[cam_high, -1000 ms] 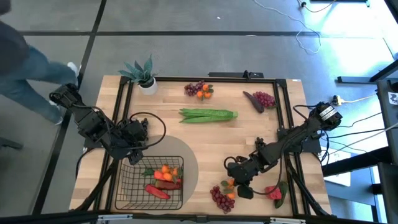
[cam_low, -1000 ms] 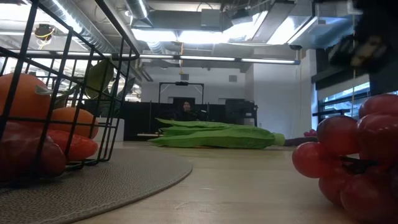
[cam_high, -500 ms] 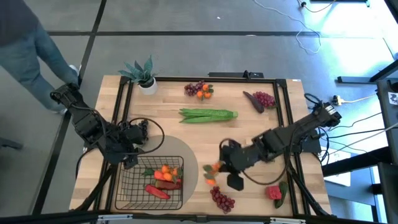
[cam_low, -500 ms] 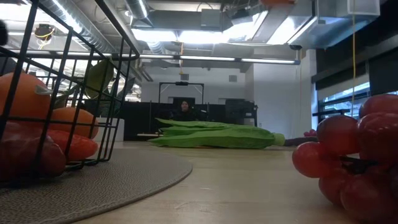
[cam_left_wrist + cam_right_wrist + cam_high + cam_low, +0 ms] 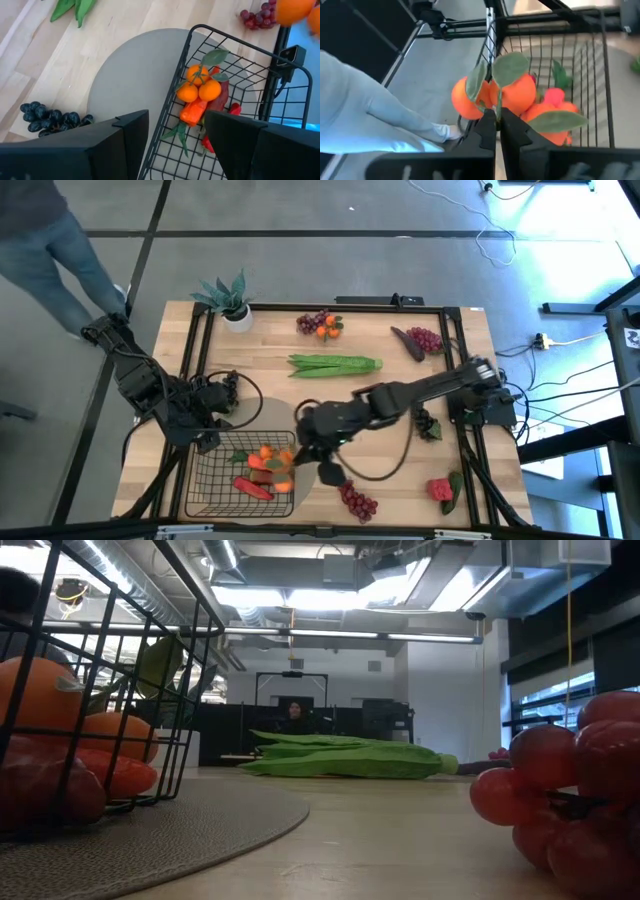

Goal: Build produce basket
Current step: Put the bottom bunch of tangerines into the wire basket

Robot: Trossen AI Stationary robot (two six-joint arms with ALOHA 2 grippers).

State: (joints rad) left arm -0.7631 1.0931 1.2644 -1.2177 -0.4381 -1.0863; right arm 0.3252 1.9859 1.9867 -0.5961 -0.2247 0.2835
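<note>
The dark wire basket (image 5: 222, 480) stands on a grey round mat (image 5: 300, 425) at the near left. It holds tangerines, an orange carrot and red pieces (image 5: 202, 100). My right gripper (image 5: 298, 455) reaches in from the right, shut on a leafy tangerine bunch (image 5: 492, 95) that hangs over the basket's right side. My left gripper (image 5: 175, 142) is open at the basket's far-left corner. Both its fingers hover well above the basket. My right gripper pinches the tangerine bunch by its green stem (image 5: 498, 107), among the leaves, between its two shut fingertips. The fingers slant down from the table's right side. The bunch sits just beyond the fingertips, lifted clear above the basket.
Green bean pods (image 5: 335, 364) lie mid-table. Grapes with tangerines (image 5: 318, 323) and a dark piece with red grapes (image 5: 420, 338) lie at the far edge. Red grapes (image 5: 357, 500) and a strawberry (image 5: 440, 490) are near front, a potted plant (image 5: 228, 298) far left. A person (image 5: 50, 250) stands beyond.
My right gripper has lifted the tangerine bunch off the table at the near right. It has risen and swung toward the table's left edge, staying shut, and the bunch is now over the basket's right side. The person beyond the table's left has moved.
</note>
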